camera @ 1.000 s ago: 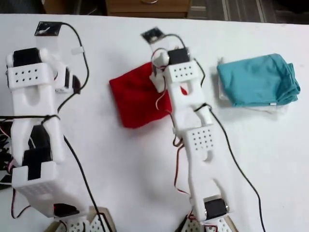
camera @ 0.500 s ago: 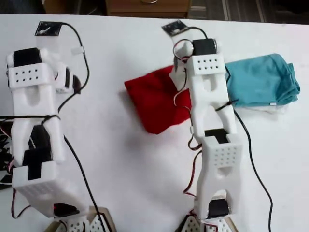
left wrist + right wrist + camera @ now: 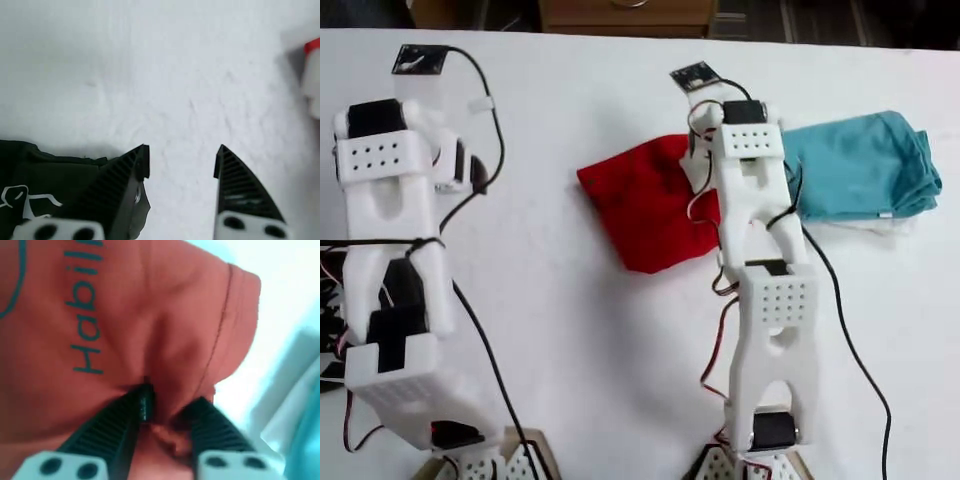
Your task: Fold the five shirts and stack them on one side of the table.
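My right pincer [image 3: 172, 403] clamps the red cloth shirt [image 3: 640, 205] just beside the folded teal shirt [image 3: 865, 165]; my left pincer [image 3: 181, 160], jaws apart, hangs far from it.

- Red shirt [image 3: 165, 305]: one line of teal lettering [image 3: 87, 335] printed on the cloth. The letters are plain and rounded, the first a capital and the rest small. The line runs along the fabric and its far end is cut off by the frame edge.
- Same red shirt: a curved teal line [image 3: 12, 285] beside the lettering, part of a larger printed mark. Too little of it shows to tell what it is.
- Black cloth [image 3: 45, 170]: a white outline print [image 3: 20, 197], a small line drawing cut off by the frame edge. No letters or numbers can be made out in it.
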